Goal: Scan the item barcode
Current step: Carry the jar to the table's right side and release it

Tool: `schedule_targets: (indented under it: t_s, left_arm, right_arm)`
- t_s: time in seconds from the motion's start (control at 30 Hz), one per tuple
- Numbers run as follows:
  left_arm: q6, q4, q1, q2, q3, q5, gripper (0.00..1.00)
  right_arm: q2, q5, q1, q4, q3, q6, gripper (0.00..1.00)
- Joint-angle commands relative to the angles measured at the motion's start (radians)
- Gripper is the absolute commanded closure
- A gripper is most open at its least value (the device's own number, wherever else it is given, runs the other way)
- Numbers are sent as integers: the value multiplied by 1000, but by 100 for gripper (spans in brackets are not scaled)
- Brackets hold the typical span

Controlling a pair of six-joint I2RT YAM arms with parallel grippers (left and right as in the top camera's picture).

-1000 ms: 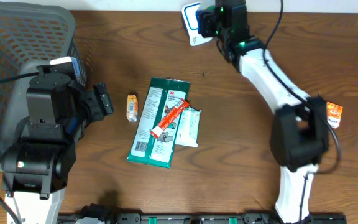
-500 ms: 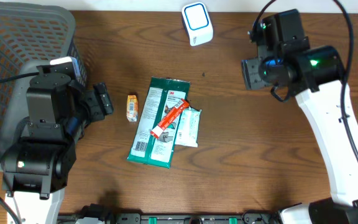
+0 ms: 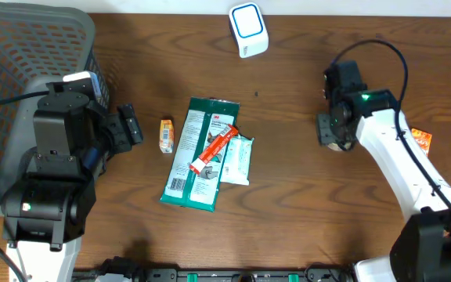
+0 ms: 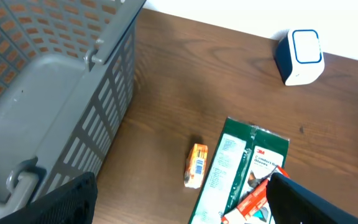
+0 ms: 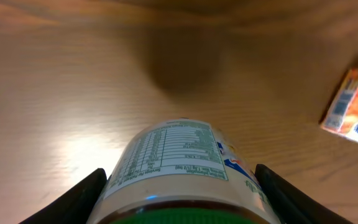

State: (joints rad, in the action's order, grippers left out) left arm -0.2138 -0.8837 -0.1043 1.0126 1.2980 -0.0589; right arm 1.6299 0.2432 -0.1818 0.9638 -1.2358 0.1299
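Jar [image 5: 179, 155]: held in the right hand [image 5: 180, 186], clear above the tabletop [image 5: 55, 93], with a green lid toward the wrist and a printed nutrition panel facing up.

Right hand: clamped on the jar, one finger on each side of the body just below the lid.

Handling, as judged:
- The round wall looks stiff and will not give under the fingers.
- The smooth label could let the jar turn or slip in a light grip.
- The present hold across the body near the lid looks sound.
- Weight appears moderate. Glass or plastic cannot be told.
- No barcode shows on the visible face.

An orange box [image 5: 353, 106] lies on the tabletop to the hand's right. The scanner [image 3: 248, 29] stands well apart, ahead and to its left.

Left hand [image 3: 130, 127]: fingers apart, empty.
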Motion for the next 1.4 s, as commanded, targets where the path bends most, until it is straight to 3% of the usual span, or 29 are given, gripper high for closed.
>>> schedule_targets:
  t_s: [0.0,0.13,0.27,0.33,0.43,0.53,0.57,0.9,1.17,1.27,1.37]
  left_arm:
    - [-6,1,6,-1,10,-6,13]
    - [-6,1,6,0,10,-6,13]
    - [-6,1,6,0,10,-6,13]
    - [-6,1,6,0,10,-6,13]
    - [-6,1,6,0,10,-6,13]
    - [-6,1,6,0,10,-6,13]
    - [-6,1,6,-1,10,-6,13]
    - [-6,1,6,0,10,-6,13]
    - [-6,1,6,0,10,-6,13]
    - [-6,1,6,0,10,-6,13]
    - [-6,1,6,0,10,-6,13]
  right_arm:
    - [1,66,87,-95,94,47,99]
    - [1,59,174,-246,201,76,98]
    - [1,58,237,-361,282,76,91]
    - [1,58,263,-389,304,76,67]
    - [1,58,282,-393,311,76,46]
    - [1,58,283,-393,310,76,5]
    - [1,58,283,-393,310,76,1]
    - [-4,32,271,-394,298,76,1]
    - [-159,27,233,-335,274,71,1]
    - [-240,-99,214,-333,274,59,1]
    - [-281,-341,195,-353,274,-63,1]
